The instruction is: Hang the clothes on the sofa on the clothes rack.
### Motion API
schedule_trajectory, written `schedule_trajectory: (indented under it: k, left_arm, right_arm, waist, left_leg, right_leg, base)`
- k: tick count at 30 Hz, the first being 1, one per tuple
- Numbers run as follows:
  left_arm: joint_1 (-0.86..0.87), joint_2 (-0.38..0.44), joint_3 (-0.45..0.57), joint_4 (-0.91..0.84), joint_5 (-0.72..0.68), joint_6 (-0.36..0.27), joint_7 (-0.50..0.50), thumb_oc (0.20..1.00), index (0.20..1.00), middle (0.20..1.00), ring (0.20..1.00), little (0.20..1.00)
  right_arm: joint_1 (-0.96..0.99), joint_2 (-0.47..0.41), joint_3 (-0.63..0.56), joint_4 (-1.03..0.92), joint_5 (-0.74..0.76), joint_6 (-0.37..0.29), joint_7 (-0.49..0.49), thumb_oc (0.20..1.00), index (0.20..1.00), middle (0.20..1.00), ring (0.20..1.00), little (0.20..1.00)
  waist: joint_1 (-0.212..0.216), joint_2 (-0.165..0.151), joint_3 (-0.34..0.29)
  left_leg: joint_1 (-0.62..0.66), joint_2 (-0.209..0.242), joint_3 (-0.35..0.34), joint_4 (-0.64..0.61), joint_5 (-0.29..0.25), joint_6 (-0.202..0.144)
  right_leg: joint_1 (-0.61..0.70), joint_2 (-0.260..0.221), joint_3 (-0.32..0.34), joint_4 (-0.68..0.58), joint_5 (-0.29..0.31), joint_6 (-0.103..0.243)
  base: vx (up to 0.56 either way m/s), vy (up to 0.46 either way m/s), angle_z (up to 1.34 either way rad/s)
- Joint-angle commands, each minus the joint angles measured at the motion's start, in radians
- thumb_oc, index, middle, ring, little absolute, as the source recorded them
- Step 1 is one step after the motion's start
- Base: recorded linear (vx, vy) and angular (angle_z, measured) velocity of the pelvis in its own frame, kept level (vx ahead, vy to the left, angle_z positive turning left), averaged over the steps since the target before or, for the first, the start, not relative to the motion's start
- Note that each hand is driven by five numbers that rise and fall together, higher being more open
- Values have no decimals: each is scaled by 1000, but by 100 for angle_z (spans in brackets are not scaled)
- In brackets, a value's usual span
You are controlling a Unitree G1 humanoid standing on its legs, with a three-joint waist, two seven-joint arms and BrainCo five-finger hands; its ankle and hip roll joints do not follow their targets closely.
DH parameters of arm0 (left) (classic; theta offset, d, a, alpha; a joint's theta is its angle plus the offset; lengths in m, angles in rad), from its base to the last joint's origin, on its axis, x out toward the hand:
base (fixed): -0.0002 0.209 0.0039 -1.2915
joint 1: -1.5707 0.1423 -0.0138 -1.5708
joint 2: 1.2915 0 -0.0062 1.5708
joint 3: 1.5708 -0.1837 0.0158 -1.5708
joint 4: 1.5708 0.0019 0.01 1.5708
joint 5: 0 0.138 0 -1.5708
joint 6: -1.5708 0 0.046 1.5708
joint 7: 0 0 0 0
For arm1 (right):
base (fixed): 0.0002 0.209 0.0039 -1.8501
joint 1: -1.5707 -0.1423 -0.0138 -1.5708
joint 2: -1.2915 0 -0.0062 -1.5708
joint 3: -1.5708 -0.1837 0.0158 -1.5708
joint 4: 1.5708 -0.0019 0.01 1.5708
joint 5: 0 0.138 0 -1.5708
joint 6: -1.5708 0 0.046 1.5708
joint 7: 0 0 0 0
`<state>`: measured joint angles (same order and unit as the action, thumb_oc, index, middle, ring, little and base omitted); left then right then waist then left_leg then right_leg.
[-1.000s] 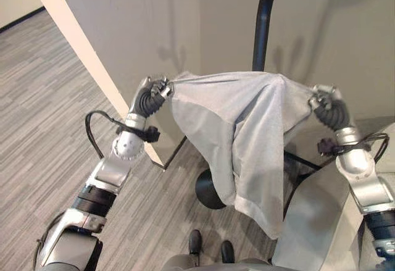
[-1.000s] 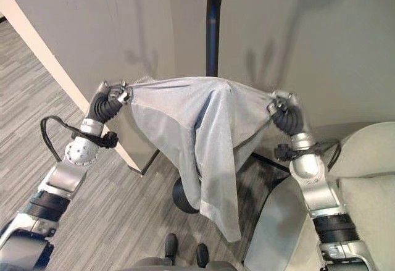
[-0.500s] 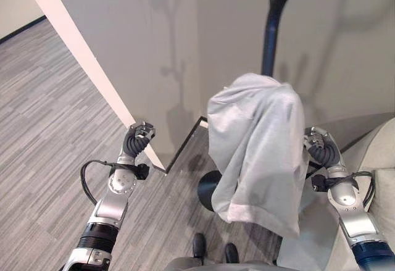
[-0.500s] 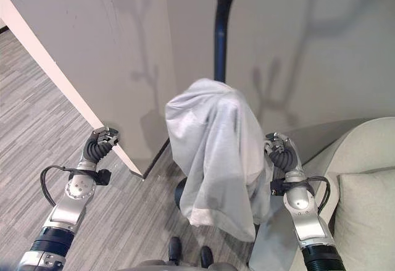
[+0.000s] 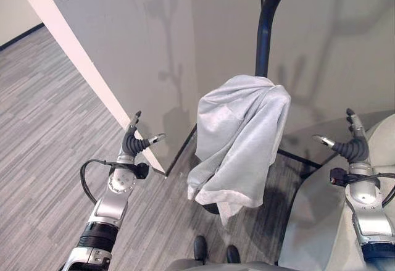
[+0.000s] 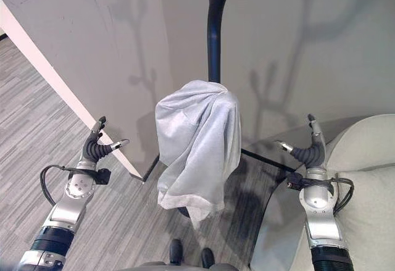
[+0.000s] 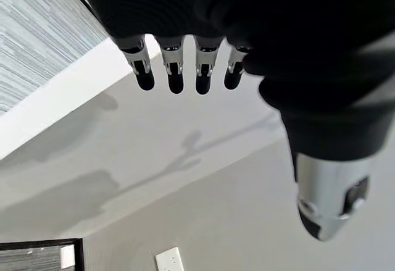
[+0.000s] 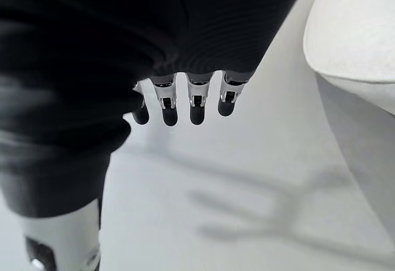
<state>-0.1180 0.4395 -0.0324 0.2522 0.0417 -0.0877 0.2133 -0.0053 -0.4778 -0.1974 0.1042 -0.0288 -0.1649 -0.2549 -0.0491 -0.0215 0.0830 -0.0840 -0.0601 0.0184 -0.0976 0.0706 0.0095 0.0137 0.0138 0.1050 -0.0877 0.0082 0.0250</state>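
One grey garment [image 5: 241, 138] draped on rack [image 5: 264, 33]; both hands [image 5: 137, 140] [image 5: 353, 141] spread, empty

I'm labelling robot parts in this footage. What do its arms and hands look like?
Both arms are silver-grey metal segments with black bands near the elbow. The left hand and the right hand have slim silver fingers with dark tips, plus a thumb set apart. A dark ribbed cover wraps each wrist and hand back.
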Motion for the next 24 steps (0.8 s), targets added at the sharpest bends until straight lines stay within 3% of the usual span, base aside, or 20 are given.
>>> schedule_trajectory:
  k: [1, 6, 11, 12, 17, 24]
  left_arm:
    - [-35, 9, 53, 69, -23, -57, 18, 1000, 1000, 1000, 1000, 1000]
    - [16, 7, 81, 91, -18, -51, 8, 1000, 1000, 1000, 1000, 1000]
    - [61, 9, 90, 126, -15, -48, -4, 1000, 1000, 1000, 1000, 1000]
    - [99, 1, 87, 152, -31, -51, -35, 1000, 1000, 1000, 1000, 1000]
    - [151, -50, 50, 323, -55, -39, -86, 1000, 1000, 1000, 1000, 1000]
    - [125, -116, -54, 593, -84, -45, -131, 1000, 1000, 1000, 1000, 1000]
  right_arm:
    - [1, -25, -72, -52, 14, -69, -35, 1000, 1000, 1000, 1000, 1000]
    - [63, -31, -103, -20, 9, -52, -18, 1000, 1000, 1000, 1000, 1000]
    - [110, -7, -63, 76, 88, -53, 39, 1000, 1000, 1000, 1000, 1000]
    - [140, 10, -13, 142, 156, -52, 116, 1000, 1000, 1000, 1000, 1000]
    - [201, 71, 106, 281, 234, -32, 244, 1000, 1000, 1000, 1000, 1000]
    - [150, 157, 245, 623, 319, -23, 257, 1000, 1000, 1000, 1000, 1000]
  waist:
    - [8, -11, -43]
    - [4, -15, -37]
    - [4, -18, -26]
    - [4, -20, -17]
    - [2, -19, -6]
    - [0, -12, -1]
  left_leg:
    - [89, 30, 111, 10, -97, -44]
    - [84, 31, 111, 10, -95, -45]
    - [74, 33, 117, 10, -89, -45]
    - [67, 33, 122, 10, -84, -45]
    - [65, 36, 131, 10, -78, -42]
    - [60, 35, 141, 10, -69, -39]
  right_leg:
    - [-16, -8, -2, 36, -11, 87]
    - [-23, -7, -4, 40, -9, 89]
    - [-36, -5, -4, 48, -7, 91]
    - [-44, -5, -4, 51, -6, 92]
    - [-52, -7, -4, 61, -5, 93]
    - [-64, -8, -1, 70, -2, 94]
  base:
    - [0, 0, 0]
    - [0, 0, 0]
    - [-19, 0, -1]
    - [-51, 2, -4]
    - [-23, 3, -12]
    - [-3, 8, -1]
